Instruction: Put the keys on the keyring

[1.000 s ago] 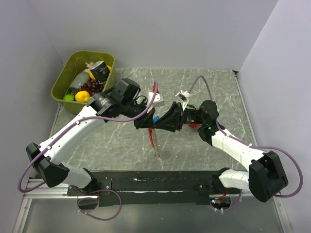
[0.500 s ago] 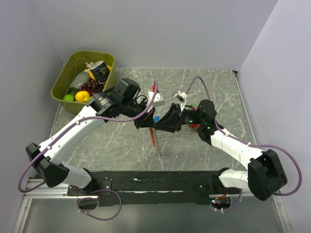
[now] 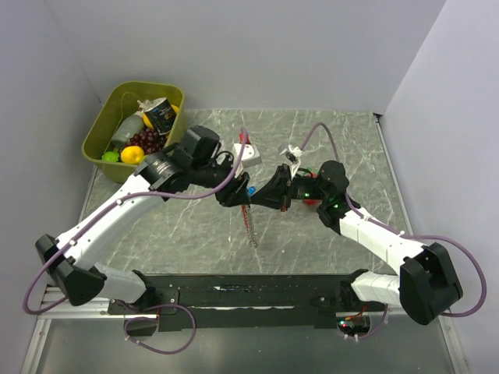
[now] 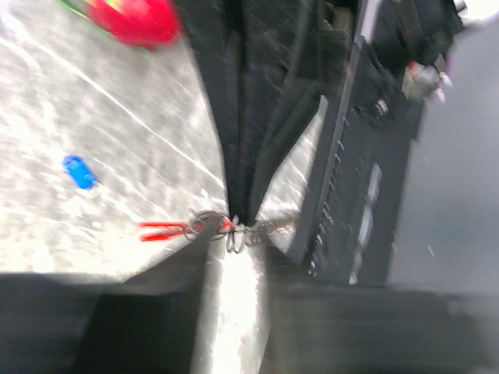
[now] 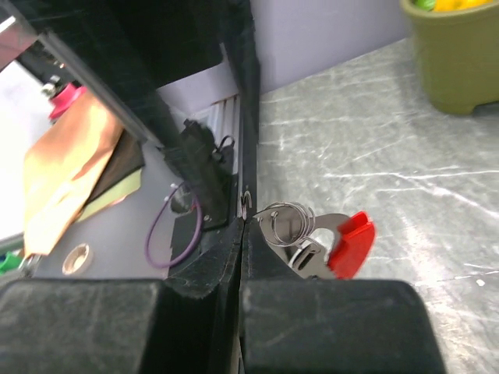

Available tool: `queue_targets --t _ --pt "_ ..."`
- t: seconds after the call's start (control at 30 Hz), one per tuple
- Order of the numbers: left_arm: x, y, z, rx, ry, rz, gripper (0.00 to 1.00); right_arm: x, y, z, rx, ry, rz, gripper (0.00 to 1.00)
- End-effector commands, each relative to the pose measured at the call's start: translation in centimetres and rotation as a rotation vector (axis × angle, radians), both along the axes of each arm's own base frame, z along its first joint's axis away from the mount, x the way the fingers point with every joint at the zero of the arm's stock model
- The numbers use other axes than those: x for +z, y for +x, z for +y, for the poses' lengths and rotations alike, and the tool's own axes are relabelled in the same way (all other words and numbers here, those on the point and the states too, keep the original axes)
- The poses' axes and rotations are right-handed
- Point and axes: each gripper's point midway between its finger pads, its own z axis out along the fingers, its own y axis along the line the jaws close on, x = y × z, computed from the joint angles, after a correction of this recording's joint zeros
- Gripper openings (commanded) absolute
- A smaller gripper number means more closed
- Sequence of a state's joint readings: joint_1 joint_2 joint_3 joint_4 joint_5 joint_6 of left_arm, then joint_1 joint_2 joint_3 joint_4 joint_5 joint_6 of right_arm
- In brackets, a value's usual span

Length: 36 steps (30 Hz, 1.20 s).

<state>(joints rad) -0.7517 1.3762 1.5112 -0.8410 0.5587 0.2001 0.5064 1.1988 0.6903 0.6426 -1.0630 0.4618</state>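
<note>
The keyring (image 3: 247, 219), a red clip with silvery rings and chain, hangs between my two grippers over the middle of the table. My right gripper (image 3: 257, 198) is shut, its tips (image 5: 243, 224) pinching a thin wire ring. A coil of rings (image 5: 287, 222) and a silver piece with a red end (image 5: 351, 245) hang beside them. My left gripper (image 3: 233, 195) faces it from the left. In its blurred wrist view its jaws stand slightly apart just below the rings (image 4: 236, 231), with the red clip (image 4: 165, 228) to the left. A blue-headed key (image 4: 78, 171) lies on the table (image 3: 251, 189).
An olive-green bin (image 3: 97, 132) with toy fruit and a can stands at the back left, also seen in the right wrist view (image 5: 460, 54). A round red toy fruit (image 4: 136, 17) lies close behind the right arm (image 3: 313, 199). Purple cables loop over both arms.
The right gripper has closed on the keyring's wire ring. The left gripper's jaws have parted a little and its wrist has shifted slightly left. The keyring hangs in about the same place.
</note>
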Motion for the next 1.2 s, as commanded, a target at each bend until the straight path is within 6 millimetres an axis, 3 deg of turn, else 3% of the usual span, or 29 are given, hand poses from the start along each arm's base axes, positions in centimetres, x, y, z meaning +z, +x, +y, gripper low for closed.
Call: queue_targets --t 0.0,0.13,0.23,0.27,0.33,0.37,0.4,0.63,0.87,1.17 --pt "4.7 2.2 0.2 0.198 -0.174 -0.128 0.57 3.3 0.1 -0.5 -0.087 0.1 -0.086 0.0" --pt "8.6 1.8 1.6 0.283 -0.4 -0.153 0.7 5.0 0.0 -1.1 -0.133 0.181 -0.096 0.0" --pt "10.7 1.1 2.8 0.274 -0.591 -0.136 0.71 5.9 -0.4 -1.5 -0.146 0.25 -0.084 0.0" --pt "9.4 0.6 3.0 0.256 -0.624 -0.064 0.71 6.4 -0.4 -1.6 -0.157 0.281 -0.064 0.0" --pt "11.8 -0.5 3.6 0.195 -0.753 -0.129 0.69 7.3 -0.9 -2.0 -0.156 0.343 -0.077 0.0" --pt "10.7 -0.8 3.5 0.187 -0.765 -0.085 0.67 7.6 -1.1 -2.2 -0.15 0.364 -0.049 0.0" --pt "11.5 -1.7 3.4 0.125 -0.797 -0.113 0.66 7.9 -1.1 -2.4 -0.158 0.389 -0.043 0.0" --pt "11.2 -3.9 2.7 -0.029 -0.881 -0.072 0.55 11.0 -2.3 -3.9 -0.154 0.561 -0.02 0.0" --pt "10.3 -4.1 1.6 -0.099 -0.844 -0.054 0.51 11.7 -2.3 -4.3 -0.152 0.605 0.016 0.0" --pt "9.5 -2.6 0.3 -0.069 -0.828 -0.041 0.43 11.7 -2.2 -4.1 -0.111 0.636 0.06 0.0"
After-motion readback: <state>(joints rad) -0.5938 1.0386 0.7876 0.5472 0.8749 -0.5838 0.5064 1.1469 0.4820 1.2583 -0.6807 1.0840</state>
